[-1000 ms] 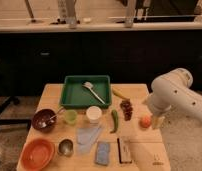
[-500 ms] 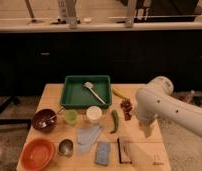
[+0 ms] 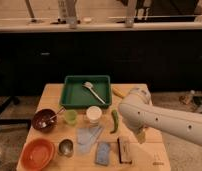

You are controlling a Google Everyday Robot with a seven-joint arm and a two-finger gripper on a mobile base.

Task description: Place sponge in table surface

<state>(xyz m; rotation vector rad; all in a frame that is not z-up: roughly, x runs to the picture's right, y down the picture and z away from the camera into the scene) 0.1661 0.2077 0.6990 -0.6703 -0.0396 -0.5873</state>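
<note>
Blue sponge at bottom centre of wooden table, wedged between cloth and dark brush. Gripper at lower right, near brush; grip state impossible to tell. Could perhaps snag brush instead, given crowding.

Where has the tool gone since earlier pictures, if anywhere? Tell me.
Yes: the tool has moved left, closer to the green tray, now right of the pepper.
</note>
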